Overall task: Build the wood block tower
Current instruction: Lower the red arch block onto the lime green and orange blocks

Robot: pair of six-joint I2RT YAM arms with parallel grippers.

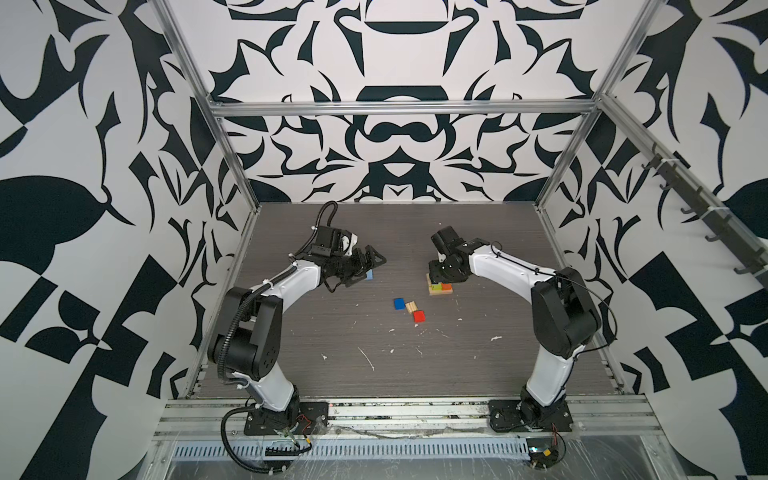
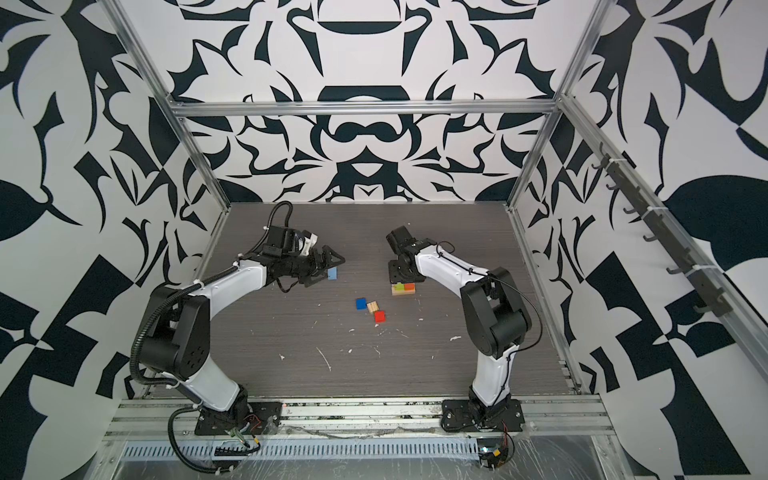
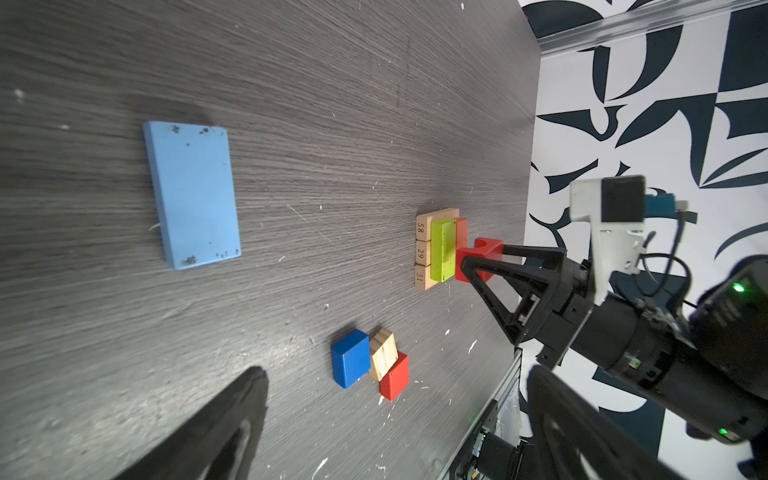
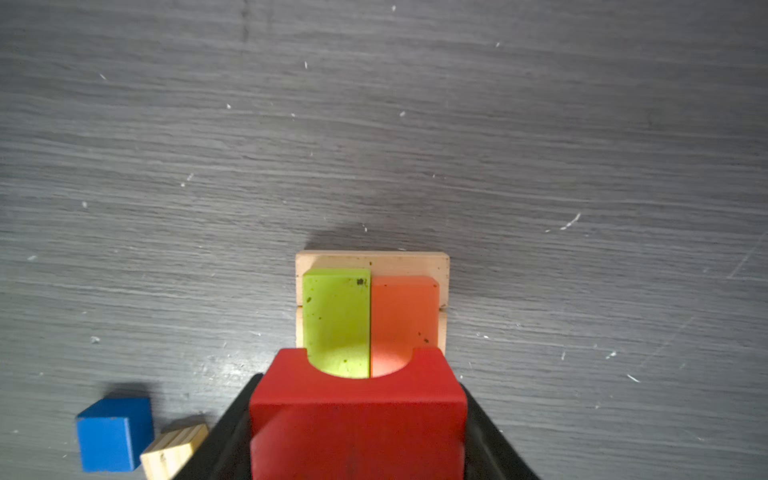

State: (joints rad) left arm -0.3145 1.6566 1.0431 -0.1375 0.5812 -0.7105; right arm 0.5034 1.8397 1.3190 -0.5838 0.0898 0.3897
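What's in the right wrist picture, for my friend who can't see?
A red arch block, gripped between black jaws, hangs over a lime green plank and an orange plank lying side by side on tan base planks. A blue cube and a tan block sit on the grey table.

Left arm (image 1: 291, 282), white shell with black joints: elbow raised, forearm reaching inward. Left gripper (image 1: 368, 269): jaws spread wide, empty.
Right arm (image 1: 507, 266), same build: wrist pitched down. Right gripper (image 3: 484, 255): jaws clamped on red wooden arch block (image 4: 357, 415).
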